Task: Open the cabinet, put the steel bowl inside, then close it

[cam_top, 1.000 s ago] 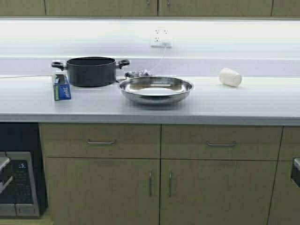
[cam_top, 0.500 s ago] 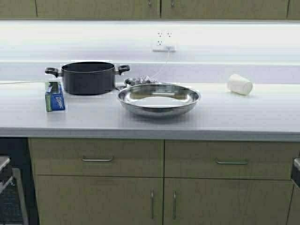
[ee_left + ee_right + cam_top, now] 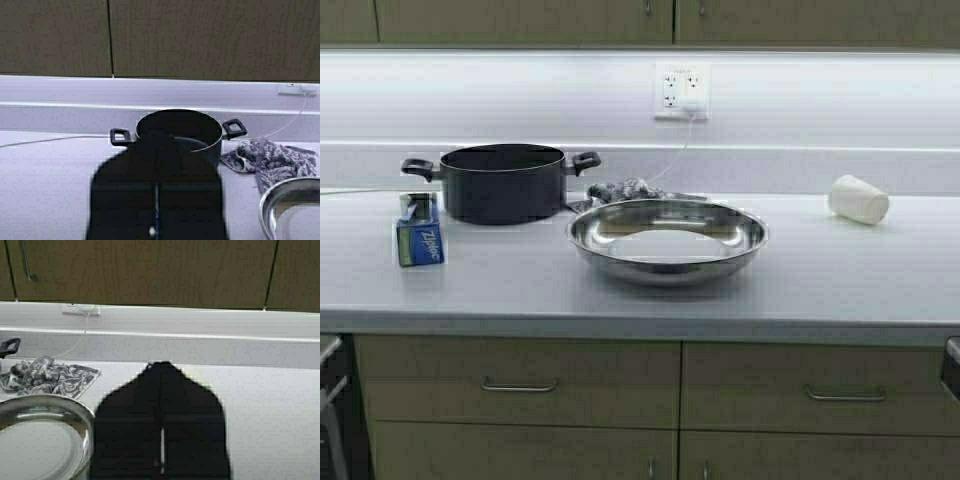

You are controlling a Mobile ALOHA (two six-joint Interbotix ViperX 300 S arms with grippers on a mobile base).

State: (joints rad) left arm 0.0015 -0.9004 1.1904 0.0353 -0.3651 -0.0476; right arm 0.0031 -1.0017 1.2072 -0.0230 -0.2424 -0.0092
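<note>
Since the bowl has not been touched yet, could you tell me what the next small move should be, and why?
Probably raise an arm toward the cabinet handles: its doors are shut, the steel bowl sits on the counter, and both grippers, left gripper and right gripper, are low with jaws closed.

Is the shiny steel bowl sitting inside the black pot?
No, the wide shiny steel bowl rests on the white counter beside the black two-handled pot.

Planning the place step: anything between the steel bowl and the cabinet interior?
Yes: the cabinet doors are shut above the counter, blocking the interior. The steel bowl sits open on the countertop, nothing on it.
</note>
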